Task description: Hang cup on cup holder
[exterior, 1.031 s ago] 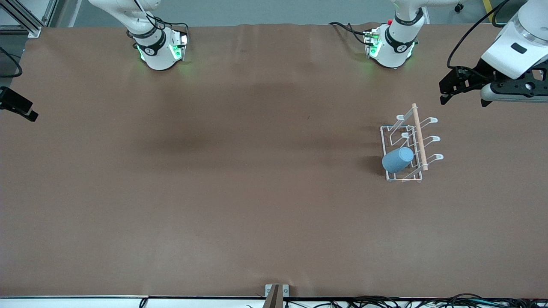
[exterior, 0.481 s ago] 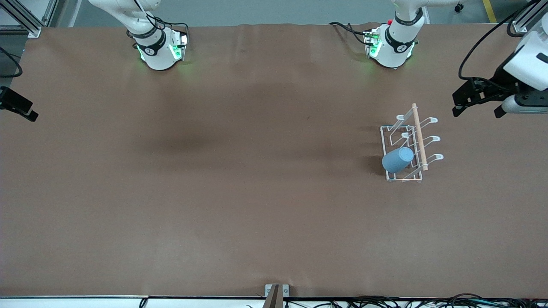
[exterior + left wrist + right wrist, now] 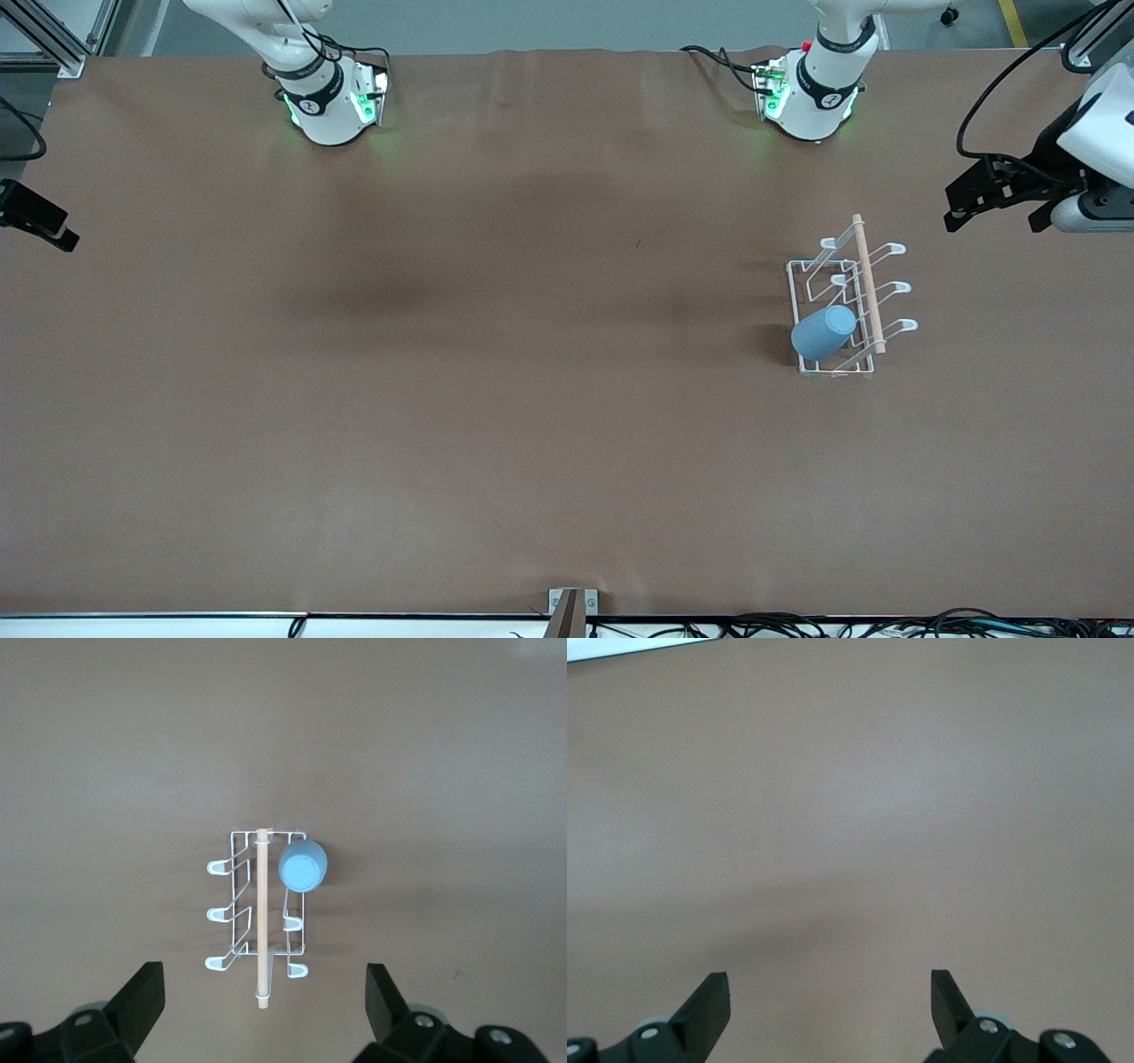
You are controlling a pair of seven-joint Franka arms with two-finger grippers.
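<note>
Left gripper (image 3: 974,199) hangs at the right edge of the front frame, up over bare table (image 3: 443,399) near the left arm's end, fingers (image 3: 142,1001) spread wide, holding nothing. Right gripper (image 3: 829,1001) also spread wide and empty in its wrist view, over bare brown surface; in the front frame its fingers show at the left edge. Right arm waits.

Counts: one cup (image 3: 823,331), one rack (image 3: 842,297), two arms.

Cup is light blue, tapered, no handle, matte. It hangs tilted on a prong of the rack, at the rack's end nearer the front camera, on the side toward the right arm's end. Right of centre in the front frame.

Rack is white wire, rectangular base, six loop-tipped prongs, one pale wooden rod (image 3: 867,283) along the top. Five prongs bare.
</note>
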